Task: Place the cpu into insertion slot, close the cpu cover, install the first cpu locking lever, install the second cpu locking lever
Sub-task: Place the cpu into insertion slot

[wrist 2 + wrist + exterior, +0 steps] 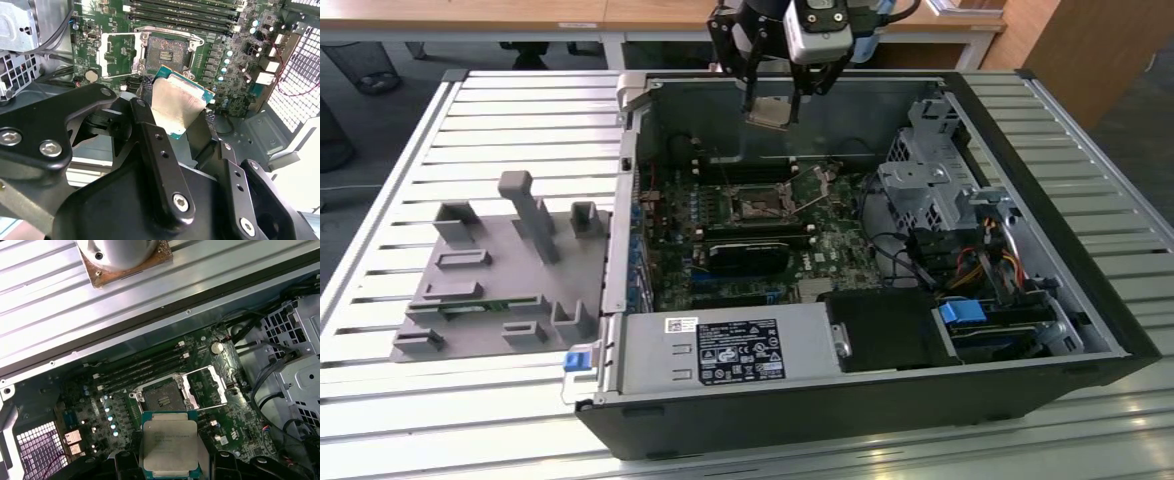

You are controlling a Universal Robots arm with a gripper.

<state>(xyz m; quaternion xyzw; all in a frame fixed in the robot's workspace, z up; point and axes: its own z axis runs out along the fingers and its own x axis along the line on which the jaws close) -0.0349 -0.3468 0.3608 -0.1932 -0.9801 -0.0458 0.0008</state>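
The gripper (pixel 777 98), its fingers closed on two opposite edges of the cpu (pixel 769 113), holds the chip high above the insertion slot (pixel 758 207); it looks light, stiff and probably fragile underneath, so edge-holding suits it.

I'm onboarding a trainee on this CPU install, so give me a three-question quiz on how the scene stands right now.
1. True or false: the cpu sits in the insertion slot.
2. The cpu cover is: A) swung open, off the slot; B) closed over the slot; C) gripped by the arm.
3. What does the end effector hold?

Key: 1 false, it is held above the board; 2 A; 3 the cpu.
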